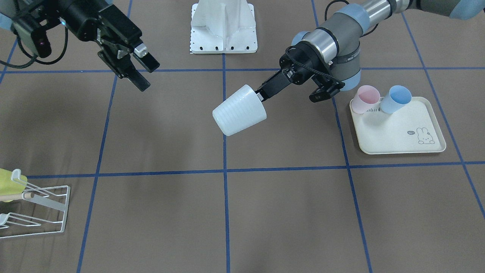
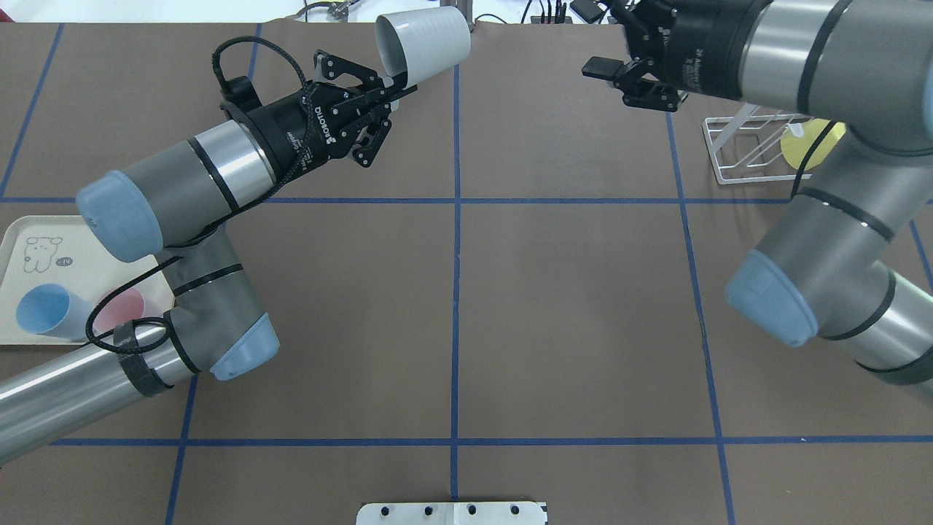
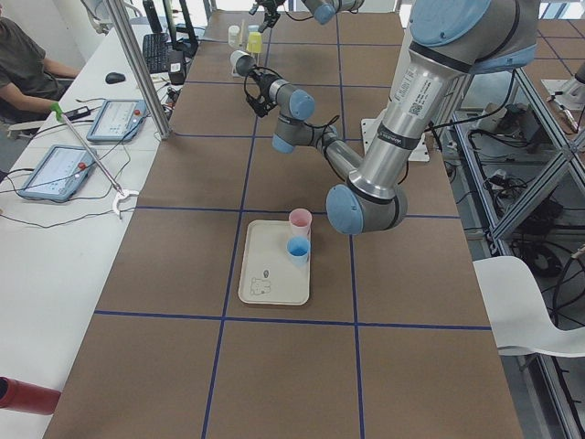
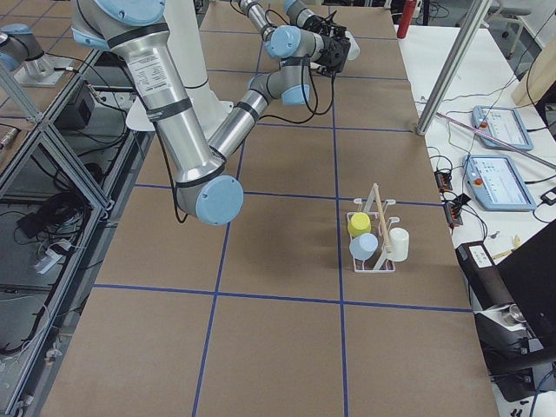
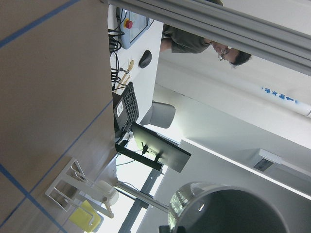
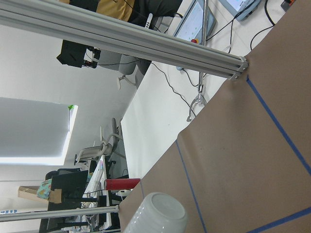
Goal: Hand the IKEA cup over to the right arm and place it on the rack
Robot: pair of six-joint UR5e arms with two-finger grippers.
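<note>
Bright, even light falls from above on your brown table point(image 1: 288, 212). In the front-facing view, faint, soft-edged shadows lie on the table left of and below the white cup point(image 1: 239, 110), and the cup's ribs look sharp. In the overhead view, the strip just beyond the cup is washed out to white. In the right wrist view, the cup looks slightly soft, and a window point(image 6: 34, 131) up and left of it glares white.

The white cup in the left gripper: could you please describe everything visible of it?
The white cup is tapered, ribbed with fine rings, and looks like plastic. It hangs on its side above the table, touching only the left gripper, which pinches its rim. Its closed base points towards the open right gripper, well apart.
</note>
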